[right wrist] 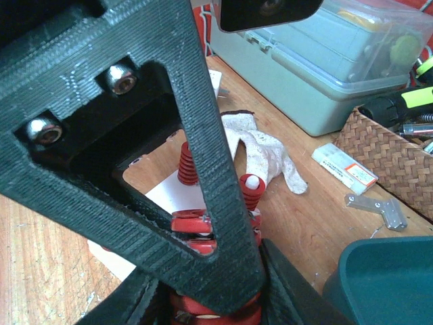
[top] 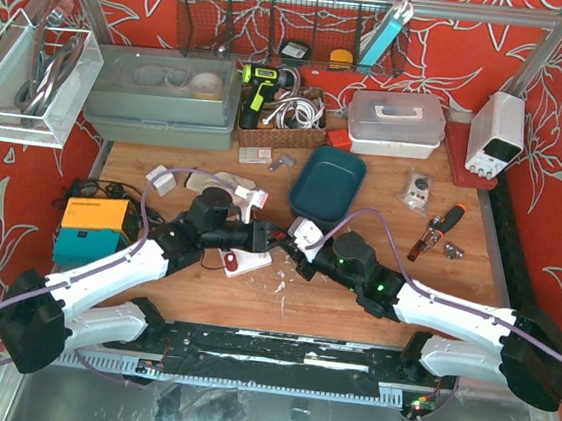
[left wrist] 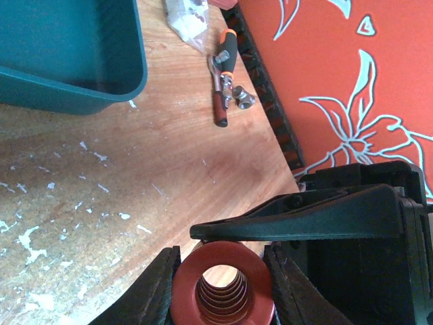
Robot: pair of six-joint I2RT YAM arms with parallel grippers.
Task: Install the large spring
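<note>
L pincer (left wrist: 220, 254) clamps large spring (left wrist: 222, 296), seen end-on, over wood surface (left wrist: 135, 176). R pincer (right wrist: 213, 298) flanks red part (right wrist: 193, 222); mostly hidden by L pincer, grip: can't tell.

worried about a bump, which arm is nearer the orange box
Left. The left arm runs right beside the orange box; the right arm is far off on the opposite side.

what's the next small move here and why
Probably open the right gripper slightly. Its fingers and the left gripper's both seem to bracket the spring, and the white plate with posts is on the left arm's side, so the left looks better placed to seat it.
</note>
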